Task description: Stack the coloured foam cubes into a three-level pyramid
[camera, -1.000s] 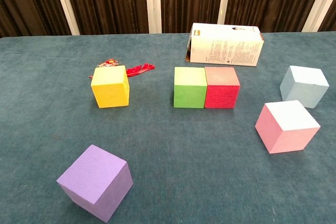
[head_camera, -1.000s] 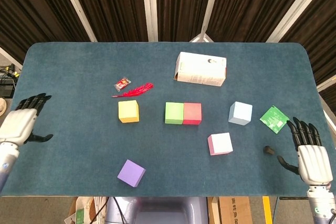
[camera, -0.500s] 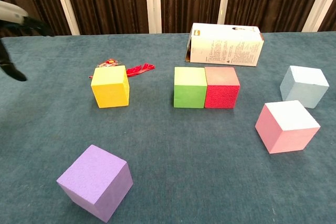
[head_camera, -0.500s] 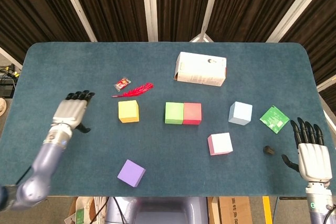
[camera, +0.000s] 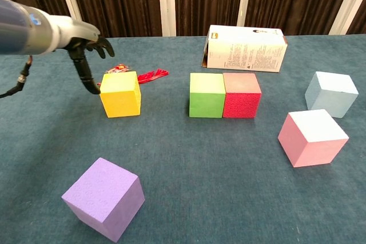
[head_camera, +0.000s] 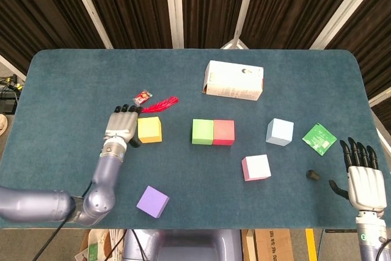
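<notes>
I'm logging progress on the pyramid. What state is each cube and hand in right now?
yellow cube: unstacked, left hand beside it
green cube: touching red cube
light blue cube: loose
pink cube: loose
purple cube: loose
left hand: empty, fingers apart
right hand: open, idle

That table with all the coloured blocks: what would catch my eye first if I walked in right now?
Probably the left hand, reaching in beside the yellow cube with fingers spread, holding nothing. Next, the green cube and red cube pressed side by side mid-table, with the purple cube alone near the front edge. The right hand waits open at the table's far right.
</notes>
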Controlling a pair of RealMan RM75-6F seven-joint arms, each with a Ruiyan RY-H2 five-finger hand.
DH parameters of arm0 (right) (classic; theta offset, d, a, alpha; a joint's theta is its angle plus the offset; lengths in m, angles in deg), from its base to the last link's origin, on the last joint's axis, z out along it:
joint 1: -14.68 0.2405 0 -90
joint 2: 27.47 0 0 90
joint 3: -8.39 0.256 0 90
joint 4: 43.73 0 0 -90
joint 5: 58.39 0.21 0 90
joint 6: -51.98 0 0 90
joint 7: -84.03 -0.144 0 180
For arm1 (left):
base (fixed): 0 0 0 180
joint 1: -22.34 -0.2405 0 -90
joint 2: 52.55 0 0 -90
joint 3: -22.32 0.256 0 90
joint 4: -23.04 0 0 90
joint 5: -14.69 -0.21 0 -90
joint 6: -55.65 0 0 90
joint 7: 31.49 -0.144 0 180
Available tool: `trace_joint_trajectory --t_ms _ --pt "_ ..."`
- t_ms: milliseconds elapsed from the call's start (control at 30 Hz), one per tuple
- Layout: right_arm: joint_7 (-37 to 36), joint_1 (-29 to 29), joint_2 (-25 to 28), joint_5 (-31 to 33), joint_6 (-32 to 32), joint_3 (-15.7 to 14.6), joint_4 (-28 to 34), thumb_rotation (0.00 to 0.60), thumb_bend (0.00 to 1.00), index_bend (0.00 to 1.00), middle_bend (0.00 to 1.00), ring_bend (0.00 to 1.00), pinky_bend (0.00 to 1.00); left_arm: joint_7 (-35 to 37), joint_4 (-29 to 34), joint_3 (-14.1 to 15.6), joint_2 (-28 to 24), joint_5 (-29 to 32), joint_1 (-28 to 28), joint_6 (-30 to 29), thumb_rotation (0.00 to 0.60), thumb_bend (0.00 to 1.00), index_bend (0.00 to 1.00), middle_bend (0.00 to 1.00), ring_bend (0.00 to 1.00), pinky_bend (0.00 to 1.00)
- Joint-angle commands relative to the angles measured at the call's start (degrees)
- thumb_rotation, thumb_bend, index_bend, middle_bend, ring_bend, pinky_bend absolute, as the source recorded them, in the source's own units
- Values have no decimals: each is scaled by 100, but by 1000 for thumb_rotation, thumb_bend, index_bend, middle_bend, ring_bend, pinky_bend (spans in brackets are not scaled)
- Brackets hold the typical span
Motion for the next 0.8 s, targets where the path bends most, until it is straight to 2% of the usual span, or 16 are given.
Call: trace_joint_trajectory --t_ms 33,333,800 --pt "25 -3 -8 59 52 30 -8 600 214 0 0 0 0 -88 -126 -133 162 123 149 -84 600 262 139 95 0 0" --pt "164 -23 0 231 172 103 90 600 214 0 0 0 0 -301 -303 -174 354 329 298 -87 600 263 143 102 0 0" --pt "268 -59 4 306 239 158 172 600 214 0 0 0 0 -71 -762 -30 536 41 121 273 600 270 179 154 0 0"
